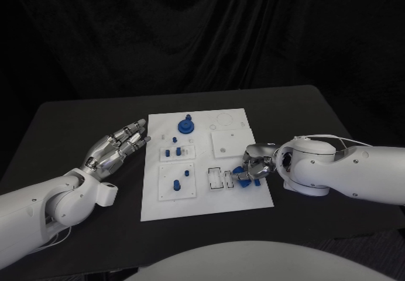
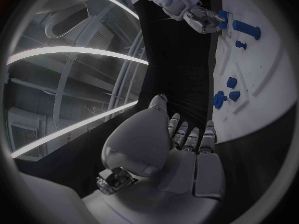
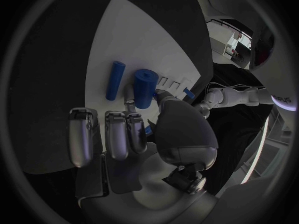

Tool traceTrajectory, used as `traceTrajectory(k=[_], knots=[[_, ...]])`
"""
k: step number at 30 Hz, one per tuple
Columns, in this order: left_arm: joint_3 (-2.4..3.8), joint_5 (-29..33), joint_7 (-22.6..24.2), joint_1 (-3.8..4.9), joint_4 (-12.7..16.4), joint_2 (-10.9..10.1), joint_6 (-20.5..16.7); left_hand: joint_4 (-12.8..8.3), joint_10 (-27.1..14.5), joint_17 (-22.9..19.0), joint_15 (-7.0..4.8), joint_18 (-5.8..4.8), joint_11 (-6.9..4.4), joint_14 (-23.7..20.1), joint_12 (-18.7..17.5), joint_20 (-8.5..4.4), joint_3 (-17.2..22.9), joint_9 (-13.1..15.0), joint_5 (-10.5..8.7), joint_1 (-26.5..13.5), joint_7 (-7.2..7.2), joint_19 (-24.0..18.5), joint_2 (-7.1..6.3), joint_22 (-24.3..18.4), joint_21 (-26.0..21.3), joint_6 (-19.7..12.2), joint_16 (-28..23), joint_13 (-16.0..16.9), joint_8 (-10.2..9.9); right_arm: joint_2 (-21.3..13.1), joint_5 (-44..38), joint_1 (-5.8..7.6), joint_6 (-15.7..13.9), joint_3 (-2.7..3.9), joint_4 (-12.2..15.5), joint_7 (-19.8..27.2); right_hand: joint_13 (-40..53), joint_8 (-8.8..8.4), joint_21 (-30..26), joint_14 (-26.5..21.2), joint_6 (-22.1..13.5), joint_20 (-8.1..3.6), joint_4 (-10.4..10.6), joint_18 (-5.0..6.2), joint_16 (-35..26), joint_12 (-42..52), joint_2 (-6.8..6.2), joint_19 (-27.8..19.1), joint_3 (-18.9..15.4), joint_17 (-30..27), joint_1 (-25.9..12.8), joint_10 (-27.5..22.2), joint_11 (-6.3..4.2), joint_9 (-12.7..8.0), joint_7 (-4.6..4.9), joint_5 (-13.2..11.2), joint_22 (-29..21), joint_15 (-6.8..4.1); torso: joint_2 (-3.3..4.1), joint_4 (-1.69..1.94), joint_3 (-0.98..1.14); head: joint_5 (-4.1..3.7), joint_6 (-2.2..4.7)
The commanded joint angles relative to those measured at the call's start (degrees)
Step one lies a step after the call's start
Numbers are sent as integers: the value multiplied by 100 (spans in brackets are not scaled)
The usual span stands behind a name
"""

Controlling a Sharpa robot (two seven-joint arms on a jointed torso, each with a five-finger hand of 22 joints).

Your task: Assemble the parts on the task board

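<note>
The white task board (image 1: 206, 202) lies in the middle of the black table. My right hand (image 1: 251, 170) is over the board's front right part, beside the narrow slots (image 1: 219, 177). It pinches a blue cylinder (image 3: 144, 87) between thumb and finger, its end close to the board (image 3: 131, 40). Another blue cylinder (image 3: 114, 79) lies flat on the board just beyond it. A large blue round part (image 1: 185, 126) stands at the board's back, and small blue pegs (image 1: 175, 153) stand on its left side. My left hand (image 1: 118, 149) hovers left of the board with fingers spread and nothing in it.
A square white inset plate (image 1: 229, 142) sits on the board's right side, behind my right hand. In the left wrist view, my right hand (image 2: 199, 17) shows at the board's (image 2: 261, 84) far end. Bare black table surrounds the board on all sides.
</note>
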Motion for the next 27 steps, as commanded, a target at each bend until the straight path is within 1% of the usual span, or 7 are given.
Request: traceTrajectory(k=[1,3,4,10,18,23,27], knots=[[5,26,233,-4,6,13,84,-34,-32,-10,47,70,-9,-9,-26,49,-3,-1,18,47,37,7,9,-6,37,11,-28,-8,-4,-15,869,-74,-140,-65,-28,60,1507,60,-29,507,-21,-43,-363,-13,-31,15,93,389,400,1018,154,605,-41,-140,-48,188,1347,-34,0,-4,-1,3,0],[5,26,233,-4,6,12,86,-34,-32,-10,47,70,-9,-9,-26,49,-3,-1,18,47,37,7,9,-6,37,11,-28,-8,-4,-41,1168,-73,-278,-65,-26,117,1507,70,-36,506,-30,-45,-398,-11,-33,15,87,386,450,1012,148,605,-44,-110,-51,280,1344,-35,-1,-6,0,9,0],[5,26,232,-4,5,12,86,-34,-32,-10,47,70,-9,-9,-26,49,-3,-1,18,47,37,7,9,-6,37,11,-28,-8,-4,-68,1410,-72,-379,-65,-18,166,1507,86,-38,504,-50,-47,-443,-10,-37,15,78,385,525,1001,125,605,-47,-65,-52,433,1343,-35,-2,-5,4,12,0],[5,26,229,-4,3,10,81,-34,-32,-10,47,70,-9,-9,-26,49,-3,-1,18,47,37,7,9,-6,37,11,-28,-8,-4,-184,2246,-31,-628,-63,61,354,1507,97,-61,499,-79,-46,-472,-4,-49,15,72,375,592,973,73,605,-47,-21,-48,549,1334,-30,-9,-8,10,40,0],[5,26,231,-4,-5,21,83,-42,-32,-9,49,72,-10,-8,-26,54,0,-1,23,51,40,7,7,-7,37,6,-27,-8,-4,-204,2750,134,-724,-62,160,558,1507,88,-70,497,-114,-40,-468,-1,-54,15,65,371,608,963,27,605,-44,-8,-39,556,1331,-19,-17,-7,2,60,0],[5,26,232,-4,-4,25,77,-45,-34,-9,51,73,-10,-8,-31,56,0,-3,24,52,38,7,5,-9,36,-6,-27,-8,-6,-126,2904,181,-686,-62,149,666,1507,77,-66,497,-149,-34,-471,-3,-54,15,71,373,629,961,-3,605,-36,2,-31,526,1333,-12,-17,-2,-2,79,0],[5,26,233,-4,-7,29,75,-45,-34,-9,51,73,-10,-8,-31,56,0,-3,24,52,38,7,5,-9,36,-6,-27,-8,-6,-4,2955,196,-662,-62,96,699,1507,74,-83,492,-192,-19,-484,2,-64,15,70,365,656,937,-47,605,-26,29,-17,432,1326,8,-11,-5,-2,130,0]])
